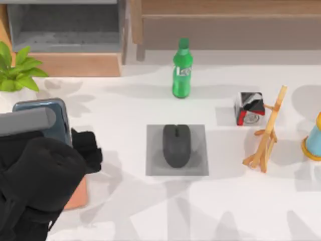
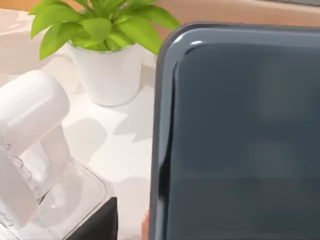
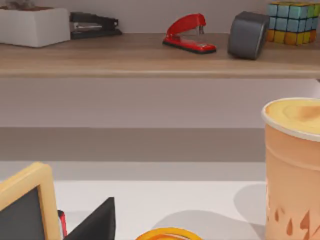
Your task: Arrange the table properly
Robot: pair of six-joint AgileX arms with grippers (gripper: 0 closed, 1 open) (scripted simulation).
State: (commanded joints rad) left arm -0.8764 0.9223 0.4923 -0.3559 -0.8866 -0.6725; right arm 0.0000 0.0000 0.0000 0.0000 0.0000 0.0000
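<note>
The big white table (image 1: 150, 211) fills most of the top view. On it I count one grey mat (image 1: 177, 149) near the middle, with one dark mouse (image 1: 176, 145) lying on top of it. At 12 o'clock from the mouse stands one green bottle (image 1: 182, 69), upright. At about 2 o'clock from the mouse sits one small cube (image 1: 249, 108) in red, black and white. Just beside it, at 3 o'clock from the mouse, stands one little wooden easel (image 1: 267, 131). Far out at 3 o'clock, at the table's right edge, is one blue and yellow thing (image 1: 313, 140), cut off. At 10 o'clock, at the left edge, is one green plant (image 1: 17, 70) in a white pot (image 2: 107, 75).

The left arm (image 1: 35, 186) is big and black and sits at 8 o'clock from the mouse. The left gripper (image 1: 85, 148) pokes out at 9 o'clock from the mat, next to one dark blue phone (image 1: 45, 118). The left wrist view has the phone (image 2: 240, 135) very close up, standing on edge. I cannot tell if the left jaws are apart or together.

The right wrist view looks at one wooden shelf (image 3: 150, 57) with one red stapler (image 3: 189, 33), one black stapler (image 3: 92, 24), one coloured puzzle cube (image 3: 294, 21), one grey roll (image 3: 248, 35) and one white box (image 3: 34, 26). One orange cup (image 3: 292, 170) stands close. I cannot tell how the right jaws are.
</note>
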